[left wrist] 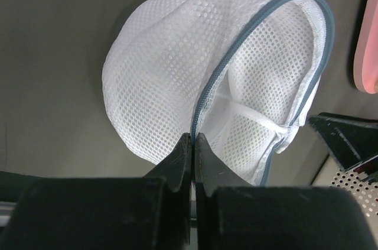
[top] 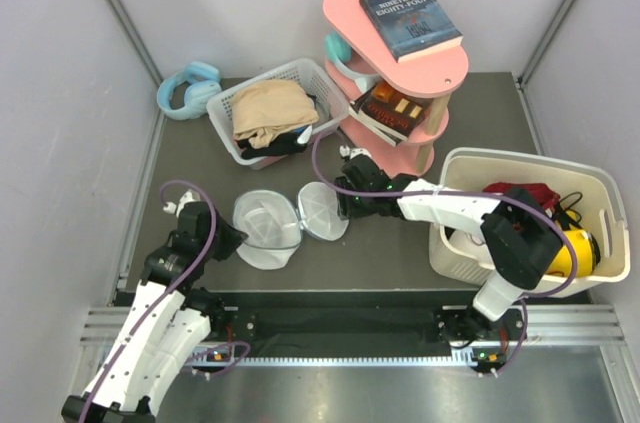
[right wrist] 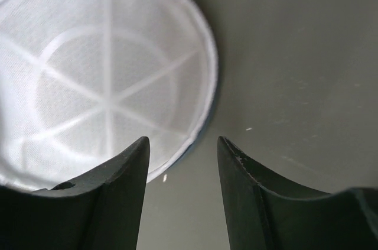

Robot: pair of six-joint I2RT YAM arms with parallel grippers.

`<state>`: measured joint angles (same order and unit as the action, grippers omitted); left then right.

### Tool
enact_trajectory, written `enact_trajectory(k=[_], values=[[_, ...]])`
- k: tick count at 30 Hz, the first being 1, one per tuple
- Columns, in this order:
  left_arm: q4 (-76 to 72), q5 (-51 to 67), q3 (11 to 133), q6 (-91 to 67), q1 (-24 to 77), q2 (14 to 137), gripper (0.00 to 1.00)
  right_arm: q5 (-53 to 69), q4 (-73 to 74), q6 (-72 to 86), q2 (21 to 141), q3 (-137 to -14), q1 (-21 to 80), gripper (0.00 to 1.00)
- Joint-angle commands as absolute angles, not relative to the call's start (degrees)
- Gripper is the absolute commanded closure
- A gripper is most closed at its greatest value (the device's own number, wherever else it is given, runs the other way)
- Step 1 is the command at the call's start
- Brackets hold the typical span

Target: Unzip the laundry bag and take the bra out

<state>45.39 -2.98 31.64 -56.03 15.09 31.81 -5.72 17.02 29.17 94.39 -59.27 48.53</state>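
Note:
The laundry bag (top: 268,228) lies unzipped on the dark table, spread into two round white mesh halves, the right half (top: 325,210) beside the left. My left gripper (top: 235,241) is shut on the bag's blue-teal zipper rim, seen in the left wrist view (left wrist: 193,138); the mesh dome (left wrist: 159,72) stands open and shows only white inner straps. My right gripper (top: 345,205) is open, its fingertips (right wrist: 142,149) over the edge of the right half (right wrist: 106,84), holding nothing. A beige garment (top: 270,108) lies in the white slatted basket; I cannot tell if it is the bra.
The white slatted basket (top: 225,108) stands at the back. A pink tiered shelf (top: 445,68) with books is at the back right. A cream tub (top: 610,193) with items is at the right. Blue headphones (top: 188,88) lie at the back left.

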Motion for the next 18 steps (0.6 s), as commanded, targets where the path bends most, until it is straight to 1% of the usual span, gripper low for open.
enact_trajectory(k=[1, 6, 14, 17, 18], values=[[45.88, -3.78, 31.20, -57.39, 14.85, 30.94, 1.00, -9.05, 15.21, 30.41, 93.95, -59.50, 45.09, 0.51], [45.44, -3.17, 30.94, -57.39, 14.85, 32.34, 1.00, -7.39, 13.18, 29.97, 99.56, -60.64, 44.91, 0.55], [45.18, -3.43, 31.46, -56.60, 14.85, 33.92, 1.00, -7.73, 13.80, 28.12, 103.71, -63.72, 45.26, 0.58], [45.09, -3.16, 31.73, -56.16, 14.85, 34.72, 1.00, -8.17, 16.25, 28.04, 106.43, -65.74, 45.44, 0.64], [45.09, -3.25, 31.64, -56.08, 14.77, 34.80, 1.00, -8.87, 17.04, 27.95, 107.91, -66.79, 45.44, 0.73]])
